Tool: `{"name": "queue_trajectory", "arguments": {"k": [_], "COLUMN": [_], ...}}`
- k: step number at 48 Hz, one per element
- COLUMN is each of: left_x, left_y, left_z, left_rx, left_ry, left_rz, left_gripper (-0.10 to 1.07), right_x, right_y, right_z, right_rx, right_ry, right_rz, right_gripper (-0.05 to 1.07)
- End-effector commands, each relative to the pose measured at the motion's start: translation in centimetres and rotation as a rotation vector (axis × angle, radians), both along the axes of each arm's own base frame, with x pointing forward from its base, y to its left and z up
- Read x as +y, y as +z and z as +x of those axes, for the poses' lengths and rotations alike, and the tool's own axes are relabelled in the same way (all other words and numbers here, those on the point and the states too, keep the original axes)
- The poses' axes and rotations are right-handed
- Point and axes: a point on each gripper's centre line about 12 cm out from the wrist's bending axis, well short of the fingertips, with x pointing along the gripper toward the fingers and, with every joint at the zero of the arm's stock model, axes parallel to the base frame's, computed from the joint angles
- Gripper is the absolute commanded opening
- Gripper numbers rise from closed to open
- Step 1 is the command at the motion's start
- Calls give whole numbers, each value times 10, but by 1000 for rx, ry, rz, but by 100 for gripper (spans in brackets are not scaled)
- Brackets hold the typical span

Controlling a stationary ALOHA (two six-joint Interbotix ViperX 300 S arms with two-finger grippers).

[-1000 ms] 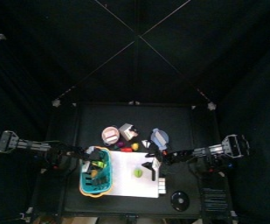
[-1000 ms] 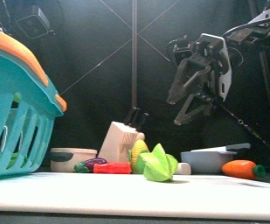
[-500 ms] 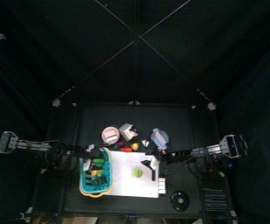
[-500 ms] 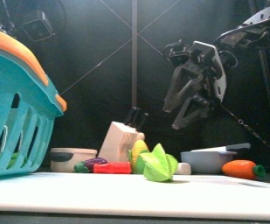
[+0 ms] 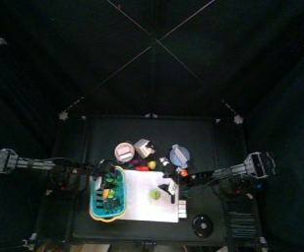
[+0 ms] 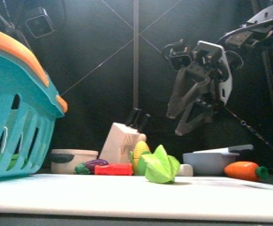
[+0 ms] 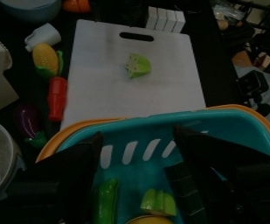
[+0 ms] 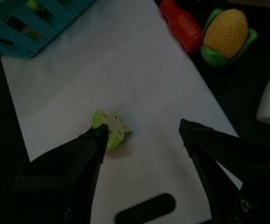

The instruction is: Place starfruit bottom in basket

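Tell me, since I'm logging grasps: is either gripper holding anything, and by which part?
Nothing is held. The right gripper hangs open above the starfruit piece on the white board; the left gripper is open over the basket.

Dark up top: the overhead view is nearly all black curtain, with only the small bench (image 5: 194,192) lit in the middle, its things tiny and hard to read. At bench height the white board (image 6: 139,196) glows bright under the right pincer (image 6: 188,122), while the teal basket (image 6: 18,115) looms close, soft and out of focus. Both wrist views are slightly blurred; the right pincer's own jaws show as dark, fuzzy shapes, and the starfruit piece (image 8: 111,131) between them casts a faint shadow.
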Motion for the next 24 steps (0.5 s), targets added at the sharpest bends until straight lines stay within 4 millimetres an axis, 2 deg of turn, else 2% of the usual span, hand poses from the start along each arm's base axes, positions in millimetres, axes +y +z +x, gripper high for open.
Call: {"name": "queue_trajectory", "arguments": {"k": [1, 12, 24], "left_x": [0, -4, -11], "left_y": [6, 7, 9], "left_z": [3, 3, 4], "left_rx": [-22, -29, -63], "left_ry": [2, -31, -61], "left_rz": [-1, 31, 70], "left_gripper": [97, 97, 97], "right_x": [2, 25, 33], "right_y": [12, 9, 8], "right_z": [5, 10, 19], "right_rx": [-35, -29, -26], "right_ry": [3, 68, 73], "right_rz": [4, 4, 15], "right_gripper": [96, 96, 96]}}
